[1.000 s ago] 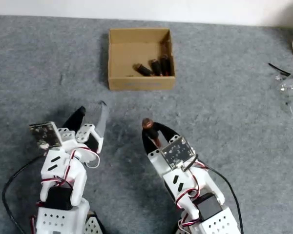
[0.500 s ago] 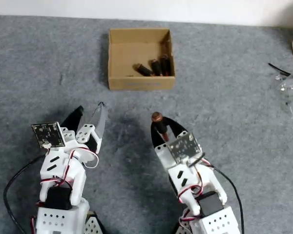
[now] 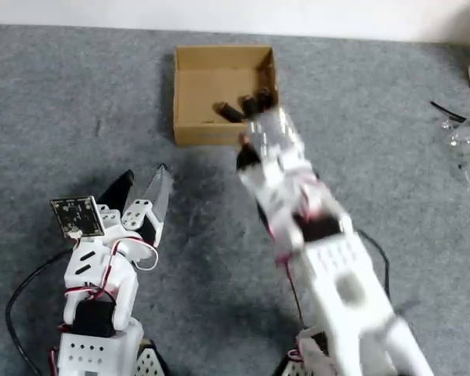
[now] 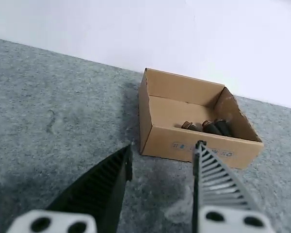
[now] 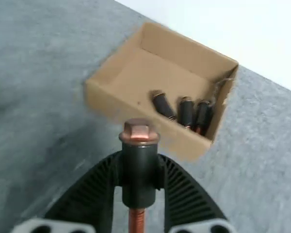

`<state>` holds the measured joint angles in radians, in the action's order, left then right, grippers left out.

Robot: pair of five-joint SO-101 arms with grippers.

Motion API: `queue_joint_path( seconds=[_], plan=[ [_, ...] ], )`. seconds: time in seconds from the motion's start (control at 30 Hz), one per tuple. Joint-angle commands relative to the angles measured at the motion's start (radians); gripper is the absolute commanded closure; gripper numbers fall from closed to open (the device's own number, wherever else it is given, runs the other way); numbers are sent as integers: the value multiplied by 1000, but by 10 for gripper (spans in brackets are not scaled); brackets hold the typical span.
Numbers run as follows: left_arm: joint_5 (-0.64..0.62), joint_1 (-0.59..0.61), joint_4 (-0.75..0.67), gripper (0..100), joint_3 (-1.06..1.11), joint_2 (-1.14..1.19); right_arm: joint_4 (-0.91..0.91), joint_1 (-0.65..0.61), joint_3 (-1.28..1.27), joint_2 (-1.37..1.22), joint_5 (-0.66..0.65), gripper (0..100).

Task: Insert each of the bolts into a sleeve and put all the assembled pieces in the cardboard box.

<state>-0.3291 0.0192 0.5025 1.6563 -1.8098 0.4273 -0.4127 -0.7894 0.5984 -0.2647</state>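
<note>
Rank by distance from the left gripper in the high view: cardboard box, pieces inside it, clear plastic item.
1. cardboard box, just ahead.
2. assembled pieces, at the box's right end.
3. clear plastic item, far right edge.

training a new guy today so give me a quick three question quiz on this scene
1. True or false: the left hand is open and holds nothing.
2. How many pieces lie in the box? A: two. B: three. C: five.
3. Fill in: the right hand is shut on a bolt set in a black ____.
Key: 1 true; 2 B; 3 sleeve.
</note>
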Motion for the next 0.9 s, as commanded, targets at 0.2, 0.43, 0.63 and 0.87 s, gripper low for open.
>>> queue_joint_path(
  seconds=[0.2,0.43,0.63,0.87],
  plan=[
    [5,-1,-3,797,-2,-10,35,133,808,-710,-6,994],
    [5,-2,-3,797,-1,-10,252,153,1331,-1119,-6,991],
    [5,-2,-34,797,19,-10,409,137,1716,-1395,-6,990],
    [5,-2,-71,797,38,-10,604,127,2051,-1627,-8,989]
  ],
)
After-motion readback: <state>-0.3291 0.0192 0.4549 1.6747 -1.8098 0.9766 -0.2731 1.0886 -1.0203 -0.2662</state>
